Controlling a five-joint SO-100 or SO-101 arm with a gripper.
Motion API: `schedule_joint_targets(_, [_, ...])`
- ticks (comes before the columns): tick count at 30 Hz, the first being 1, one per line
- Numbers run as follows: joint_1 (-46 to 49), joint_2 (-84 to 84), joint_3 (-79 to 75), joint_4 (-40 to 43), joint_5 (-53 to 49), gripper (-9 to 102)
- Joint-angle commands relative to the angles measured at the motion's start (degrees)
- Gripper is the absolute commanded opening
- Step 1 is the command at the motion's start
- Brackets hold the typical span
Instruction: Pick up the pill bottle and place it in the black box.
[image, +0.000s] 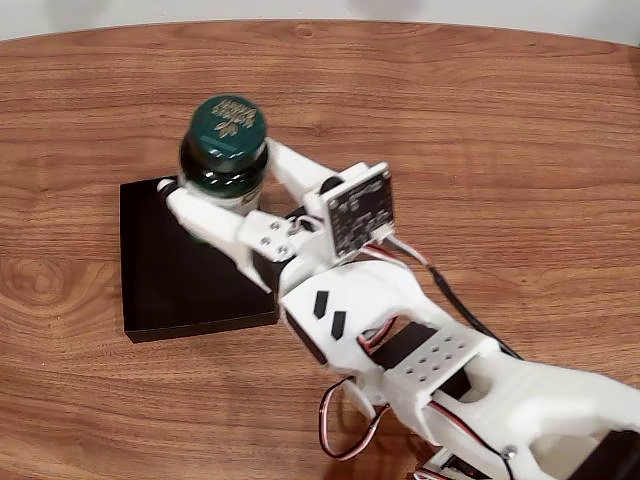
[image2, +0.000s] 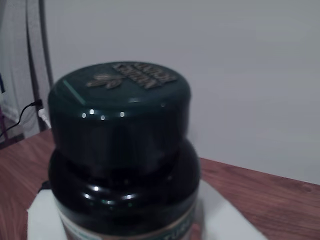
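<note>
We hold the dark amber pill bottle with green screw cap pinched in our white hand over the shallow matte black box's far right corner. Placement step: lower, then release.

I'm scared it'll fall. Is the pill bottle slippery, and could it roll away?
The pill bottle looks smooth and shiny, so it could slip in the claw. It's round, so on its side it would probably roll. Standing up in the black box, its wide body should stay fairly steady.
</note>
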Motion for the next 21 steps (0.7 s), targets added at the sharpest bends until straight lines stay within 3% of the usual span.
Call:
schedule_joint_targets(1, [-2.99,-4.66,-5.10,-7.21,1.67,9])
schedule_joint_targets(14, [-3.34,-28.04,-16.96,-18.11,2.29,9])
schedule_joint_targets(21, [-2.99,-33.49,-20.74,-19.42,2.20,9])
